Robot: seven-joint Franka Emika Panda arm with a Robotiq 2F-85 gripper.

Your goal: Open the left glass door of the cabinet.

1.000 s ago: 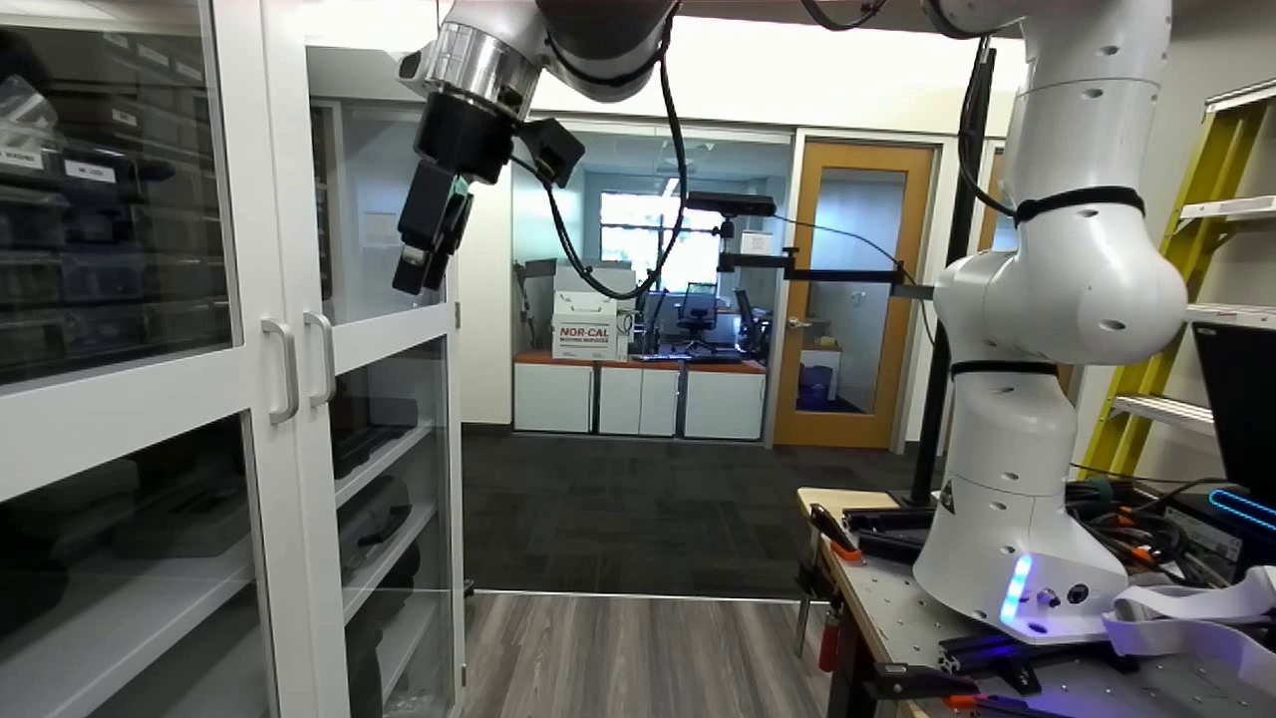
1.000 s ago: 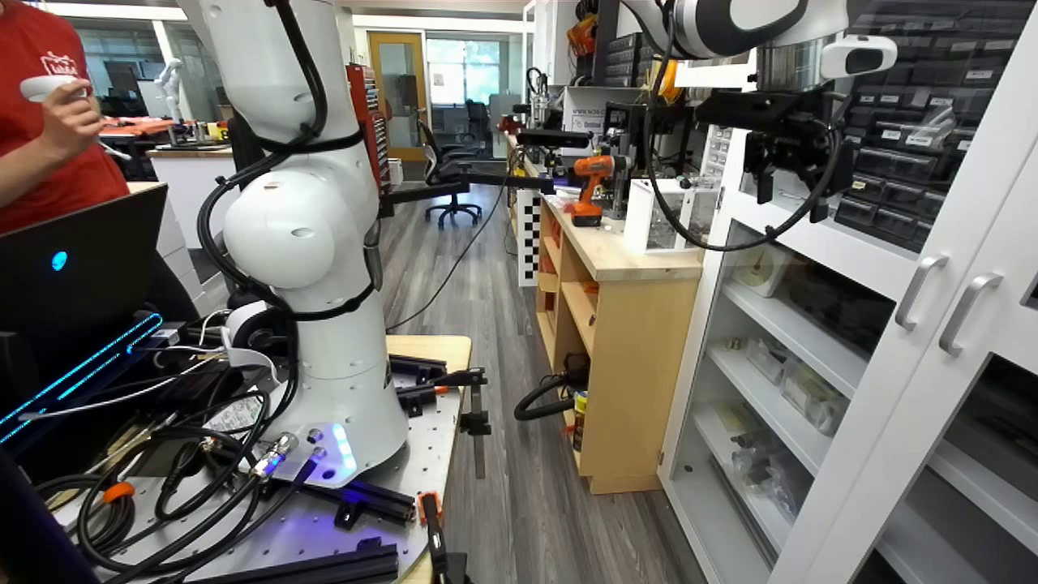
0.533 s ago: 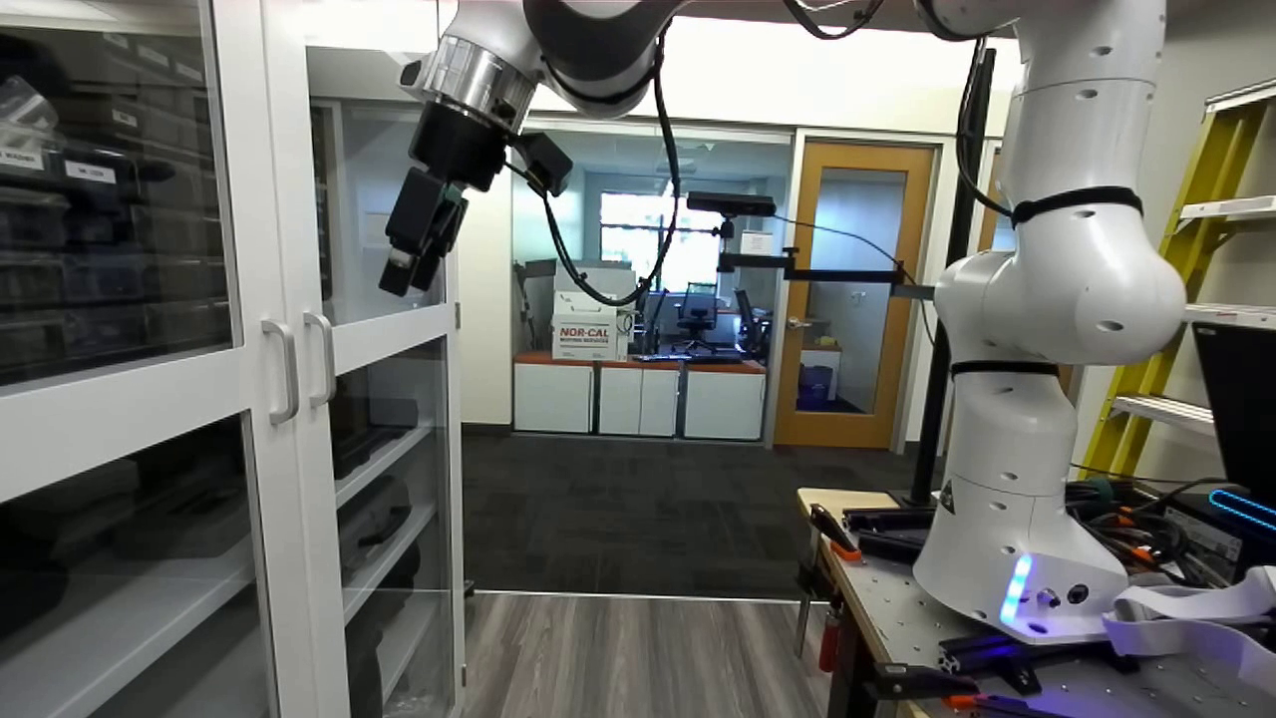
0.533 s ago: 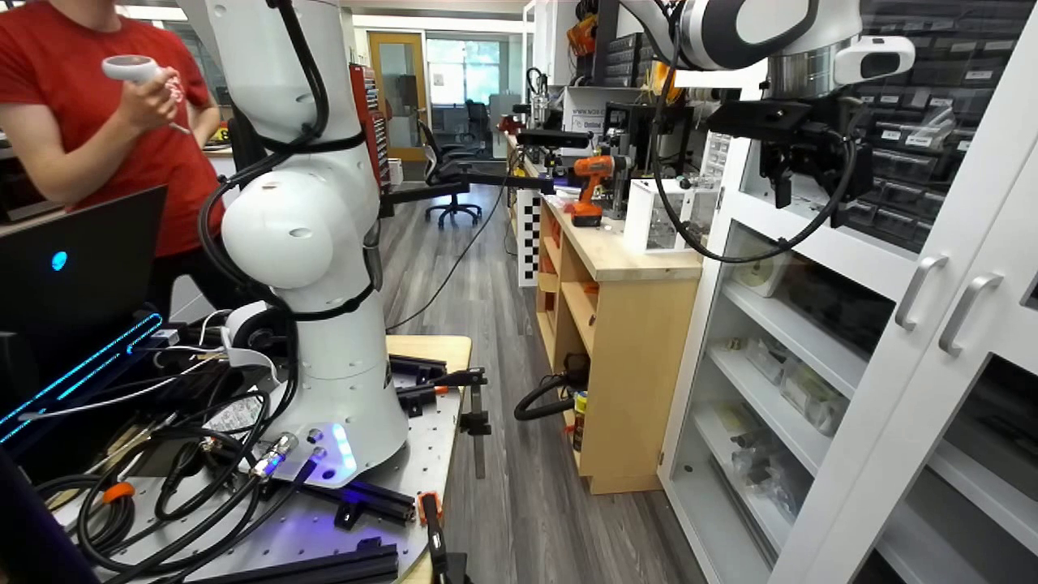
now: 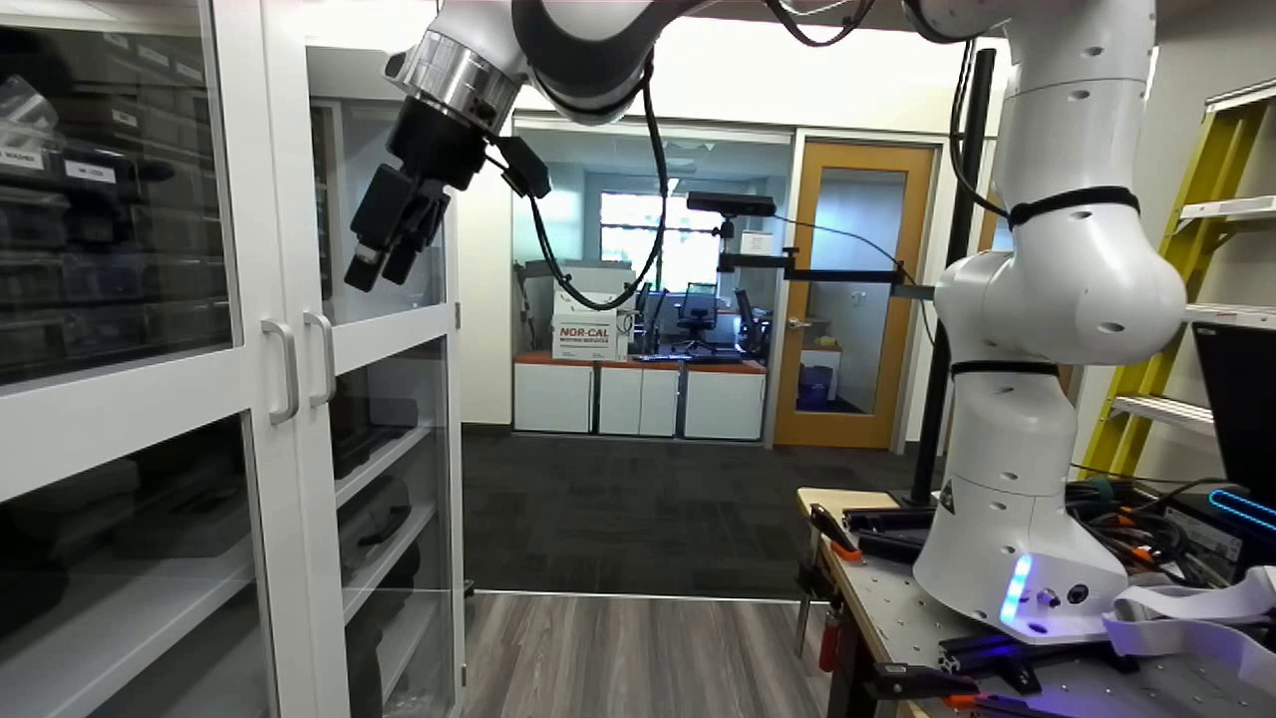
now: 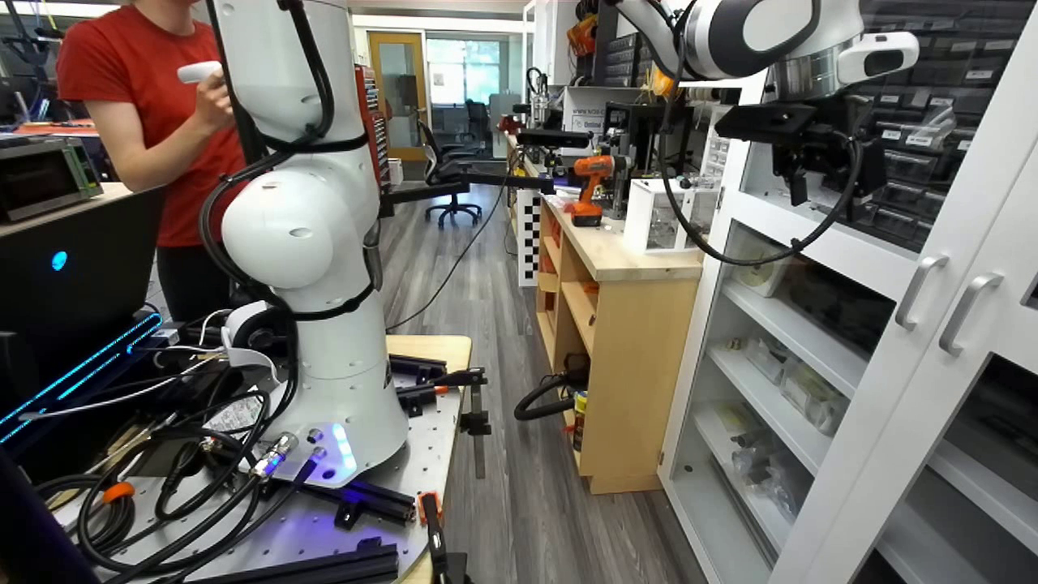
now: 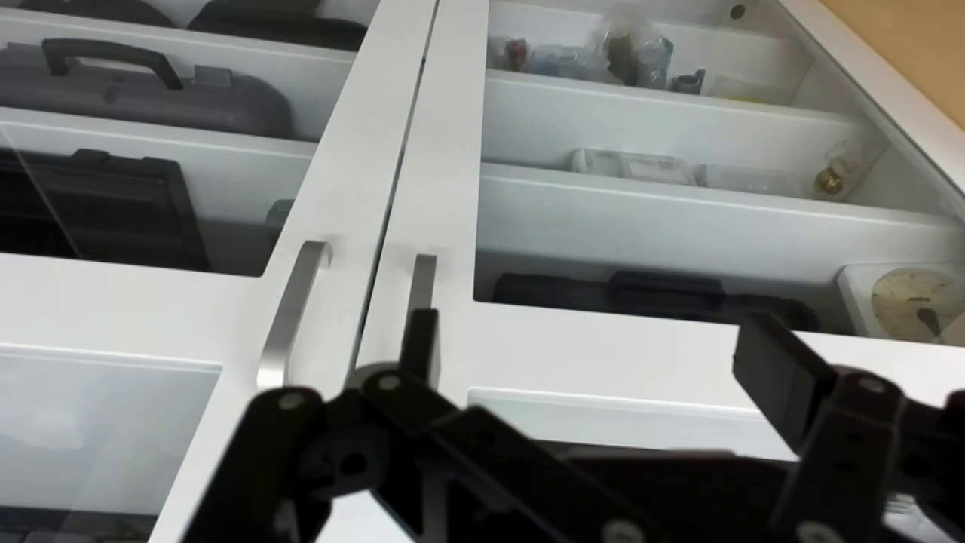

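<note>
Cabinet: both doors closed, no gap at the centre seam; unchanged over the last second.

Left glass door: the leaf on the picture's left in both exterior views, with dark bins showing through. In the wrist view, judged to stand inverted, it lies on the right.

Robot arm: over the same second its wrist end has advanced towards the cabinet, as both exterior views record. This is taken as progress of the approach; opening has not begun.

Person in a red shirt: has moved across the picture and now stands partly behind the arm.

Gripper: fingers spread wide, nothing seen held between them. It hangs before the door, apparently clear of it.

Left door's handle: ungrasped, and lower than the gripper in both exterior views. In the wrist view one finger hides part of it; contact cannot be confirmed. The next move is judged to call for lowering and shifting towards the seam, until the handle falls between the fingers.

Neighbouring handle: just across the seam. Risk noted: it could be fouled or caught instead.
</note>
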